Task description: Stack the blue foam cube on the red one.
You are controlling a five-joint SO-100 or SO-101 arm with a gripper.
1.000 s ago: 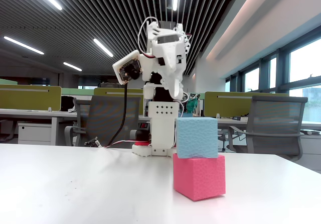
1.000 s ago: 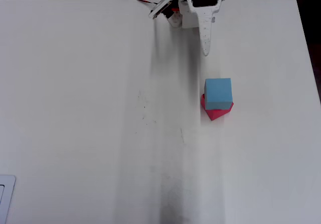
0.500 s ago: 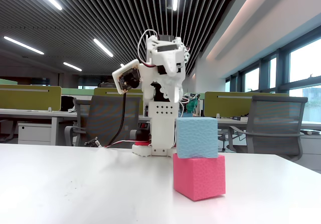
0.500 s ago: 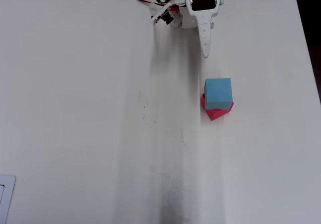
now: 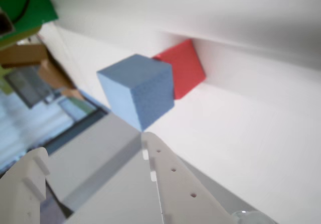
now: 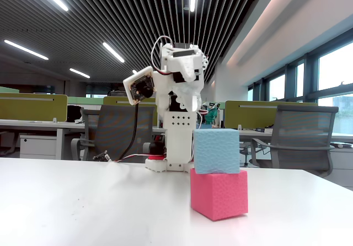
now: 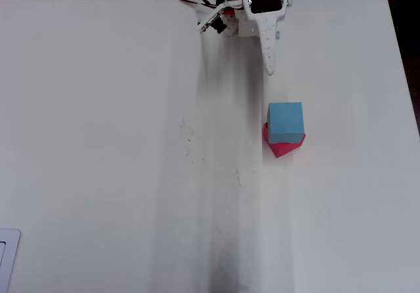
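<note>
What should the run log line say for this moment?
blue foam cube stacked on the red one, twisted | gripper clear, jaws open, empty | table

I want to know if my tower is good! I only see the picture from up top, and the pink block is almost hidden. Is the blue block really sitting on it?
Observer: Yes. In the fixed view the blue foam cube rests flat on top of the red one.
Operator: Is it wobbly or tipped?
Observer: It looks level in the fixed view, with the pink block's right side sticking out slightly past its edge.
Operator: Is the robot's claw holding it?
Observer: No. In the wrist view the gripper is open and empty, apart from the cubes.
</note>
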